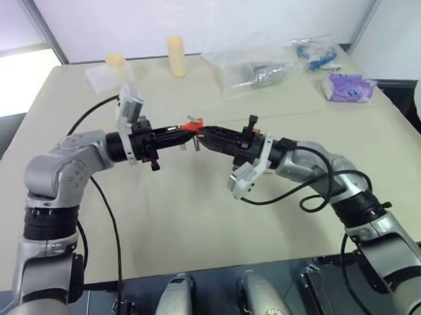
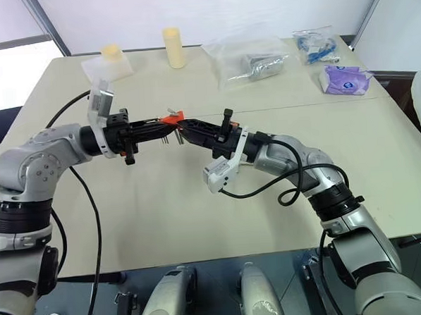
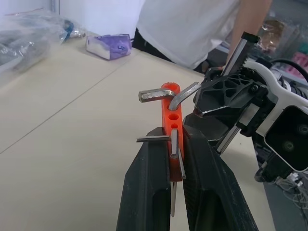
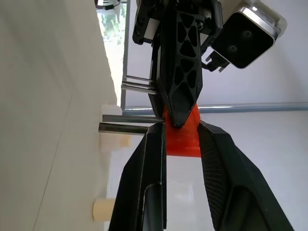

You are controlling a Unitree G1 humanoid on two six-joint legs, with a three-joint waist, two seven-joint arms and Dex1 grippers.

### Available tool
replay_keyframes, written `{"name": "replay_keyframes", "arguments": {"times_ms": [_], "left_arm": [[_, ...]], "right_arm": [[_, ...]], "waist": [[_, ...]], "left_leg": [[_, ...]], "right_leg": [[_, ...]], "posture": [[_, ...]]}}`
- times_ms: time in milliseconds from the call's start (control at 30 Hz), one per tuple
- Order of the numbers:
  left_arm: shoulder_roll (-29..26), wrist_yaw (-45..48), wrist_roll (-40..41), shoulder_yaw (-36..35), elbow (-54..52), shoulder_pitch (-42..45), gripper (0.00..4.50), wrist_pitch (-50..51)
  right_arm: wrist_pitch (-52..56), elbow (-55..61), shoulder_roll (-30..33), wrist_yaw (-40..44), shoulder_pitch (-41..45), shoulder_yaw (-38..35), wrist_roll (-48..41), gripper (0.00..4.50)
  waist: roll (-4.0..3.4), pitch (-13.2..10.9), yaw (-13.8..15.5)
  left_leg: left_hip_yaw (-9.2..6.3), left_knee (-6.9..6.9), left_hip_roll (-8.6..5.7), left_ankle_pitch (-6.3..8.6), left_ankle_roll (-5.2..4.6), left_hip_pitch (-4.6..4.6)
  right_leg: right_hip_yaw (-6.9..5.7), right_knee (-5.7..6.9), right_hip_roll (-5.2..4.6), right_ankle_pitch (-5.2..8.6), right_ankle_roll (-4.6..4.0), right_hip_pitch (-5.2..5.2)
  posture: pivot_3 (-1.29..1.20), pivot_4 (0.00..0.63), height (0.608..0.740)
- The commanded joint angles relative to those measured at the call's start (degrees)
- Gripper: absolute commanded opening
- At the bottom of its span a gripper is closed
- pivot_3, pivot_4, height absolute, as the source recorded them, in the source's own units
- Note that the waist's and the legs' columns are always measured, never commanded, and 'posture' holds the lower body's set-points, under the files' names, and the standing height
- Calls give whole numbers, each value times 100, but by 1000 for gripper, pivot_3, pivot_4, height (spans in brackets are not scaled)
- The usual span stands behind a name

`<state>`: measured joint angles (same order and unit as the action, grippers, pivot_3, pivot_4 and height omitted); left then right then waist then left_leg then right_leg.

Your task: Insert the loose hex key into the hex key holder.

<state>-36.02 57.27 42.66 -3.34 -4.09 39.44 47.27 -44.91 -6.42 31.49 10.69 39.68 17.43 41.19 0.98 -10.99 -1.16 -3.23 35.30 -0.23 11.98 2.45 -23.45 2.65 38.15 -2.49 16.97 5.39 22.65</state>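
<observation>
Two hands meet above the worktop (image 1: pixel 200 221) in our head views: the left hand (image 1: pixel 184 133) and the right hand (image 1: pixel 202 133) reach the hex key holder (image 1: pixel 192 123) from opposite sides. Our left wrist view shows its fingers (image 3: pixel 154 183) clamping the holder's lower end, grey keys sticking out. Our right wrist view shows the holder between its fingers (image 4: pixel 149 159). We cannot pick out the loose hex key.

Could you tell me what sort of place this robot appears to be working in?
Probably a lab or testing room: a plain beige table against white partition walls, with clear plastic bags of parts and a person in a white shirt standing by.
</observation>
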Motion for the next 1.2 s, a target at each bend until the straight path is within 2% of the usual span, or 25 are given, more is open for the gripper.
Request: {"name": "replay_keyframes", "arguments": {"times_ms": [33,200,300,533,700,833,933,1200], "left_arm": [[-34,4,19,-107,-95,40,26,-52],[-82,44,-27,-77,-138,25,26,-84],[-121,60,-61,-74,-192,3,26,-106],[-471,91,-145,-169,-753,-408,26,-267],[-604,20,-112,-280,-1116,-688,26,-346],[-606,-81,-137,-319,-1255,-807,26,-419],[-607,-134,-148,-312,-1321,-869,26,-454],[-665,-344,-85,-439,-1598,-1097,26,-392]], "right_arm": [[11,267,-22,22,-2,-63,-196,1051],[162,151,42,320,-86,-37,-408,1051],[569,64,63,870,-221,-38,-876,1051],[3138,2,517,3506,8,-433,-2828,1051],[4245,12,974,5184,560,-372,-3629,1051],[4269,-311,1235,6239,804,-54,-3775,1051],[4173,-708,1237,6735,924,139,-3756,1051],[3126,-2533,751,6826,1564,590,-3237,1051]], "waist": [[0,0,0],[0,0,0],[0,0,0],[-1,-1,4],[-2,-1,-1],[-2,-1,7],[-2,-1,8],[-2,-2,-14]], "left_leg": [[0,0,0,0,0,0],[0,0,0,0,0,0],[0,0,0,0,0,0],[-2,3,2,0,-1,1],[-3,2,4,1,-2,2],[-4,1,5,2,-4,1],[-3,5,3,2,-4,2],[-1,2,4,2,-3,2]], "right_leg": [[0,0,0,0,0,0],[0,0,0,0,0,0],[0,0,0,0,0,-1],[-1,-1,-3,0,0,-6],[-2,-1,-2,0,0,-5],[-6,-5,-2,0,0,-6],[-6,-5,-3,0,0,-8],[-5,-3,-1,0,0,-2]], "posture": [[0,150,740],[0,150,740],[0,150,740],[0,150,740],[0,150,740],[0,150,740],[0,150,740],[0,150,740]]}}
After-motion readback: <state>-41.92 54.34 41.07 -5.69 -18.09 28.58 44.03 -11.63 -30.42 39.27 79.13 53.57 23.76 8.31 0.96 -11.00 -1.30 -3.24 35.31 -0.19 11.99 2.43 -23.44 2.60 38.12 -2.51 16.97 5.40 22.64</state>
